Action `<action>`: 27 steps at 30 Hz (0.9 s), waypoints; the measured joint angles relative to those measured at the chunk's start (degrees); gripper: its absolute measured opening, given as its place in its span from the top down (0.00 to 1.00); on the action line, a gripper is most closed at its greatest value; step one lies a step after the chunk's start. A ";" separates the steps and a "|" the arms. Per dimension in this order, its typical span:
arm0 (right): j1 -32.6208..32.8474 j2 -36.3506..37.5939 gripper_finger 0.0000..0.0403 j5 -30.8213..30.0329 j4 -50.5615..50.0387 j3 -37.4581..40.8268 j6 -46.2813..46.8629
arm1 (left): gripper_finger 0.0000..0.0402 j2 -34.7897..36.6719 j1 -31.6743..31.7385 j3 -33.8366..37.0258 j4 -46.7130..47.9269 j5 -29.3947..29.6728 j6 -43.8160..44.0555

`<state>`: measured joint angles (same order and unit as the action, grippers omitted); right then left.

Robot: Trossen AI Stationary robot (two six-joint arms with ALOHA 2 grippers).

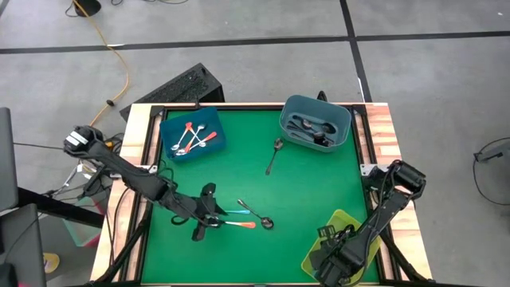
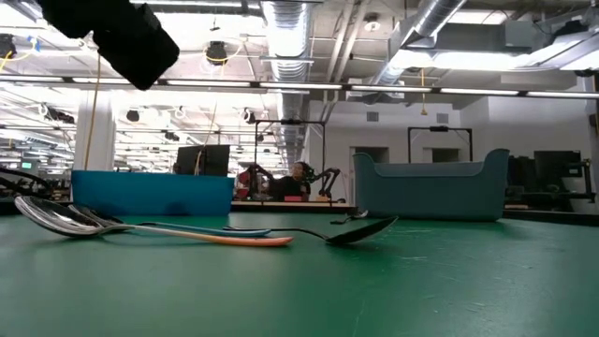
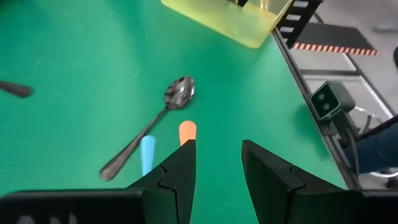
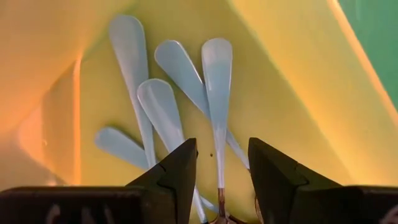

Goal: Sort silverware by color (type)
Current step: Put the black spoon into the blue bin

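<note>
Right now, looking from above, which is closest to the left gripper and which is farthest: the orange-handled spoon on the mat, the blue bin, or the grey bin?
From the left gripper:
1. Orange-handled spoon, right beside it.
2. Blue bin, back left corner.
3. Grey bin, back right.

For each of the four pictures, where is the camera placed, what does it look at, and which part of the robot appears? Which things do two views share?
High view: above, straight down on the green table; both arms show.
Low view: table height, level across three loose spoons toward two bins; one dark arm part at top.
Left wrist view: past the open left gripper at the orange-handled spoon, light-blue-handled spoon and plain metal spoon.
Right wrist view: past the open right gripper into the yellow bin at light blue handles.
Shared: high, low and left wrist views show the same three spoons.
</note>
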<state>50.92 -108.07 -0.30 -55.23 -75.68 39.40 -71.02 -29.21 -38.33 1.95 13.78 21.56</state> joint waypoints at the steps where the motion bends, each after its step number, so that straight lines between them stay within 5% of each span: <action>1: 0.02 0.01 0.61 0.07 -0.11 0.00 0.47 | 0.72 -0.83 0.00 -0.01 -1.33 -0.11 0.41; 10: 0.16 7.49 0.61 1.34 -5.40 -0.07 1.16 | 0.72 -3.86 0.02 -0.02 -5.42 -3.06 3.20; 14: -1.78 13.40 0.61 -3.03 -9.81 -0.09 2.05 | 0.72 -3.86 0.02 -0.02 -5.54 -3.01 3.15; 21: -13.35 22.21 0.61 -16.24 -10.43 -0.11 10.51 | 0.72 -3.86 -0.33 -0.02 -5.59 -2.94 3.22; 27: -25.91 23.68 0.61 -16.86 1.08 -0.11 -6.23 | 0.72 -3.86 -0.42 -0.02 -5.65 -2.92 3.35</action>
<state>25.00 -84.39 -17.16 -54.15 -75.79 33.17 -74.87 -29.63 -38.35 -3.70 10.85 24.91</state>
